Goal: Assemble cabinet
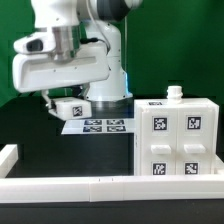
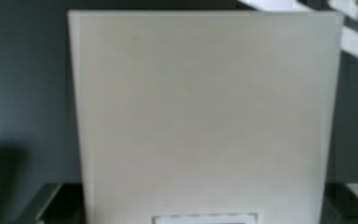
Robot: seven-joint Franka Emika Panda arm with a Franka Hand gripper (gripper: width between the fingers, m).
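The cabinet is a large white box at the exterior view's right. Its front carries several black-and-white tags and a small white knob stands on top. My gripper hangs left of the cabinet, above the table, shut on a white tagged cabinet piece. In the wrist view this white piece fills most of the picture and sits between my dark fingers, with my gripper closed around its sides.
The marker board lies on the black table just under and right of the held piece. A long white rail runs along the front and another stands at the exterior view's left. The arm's base stands behind.
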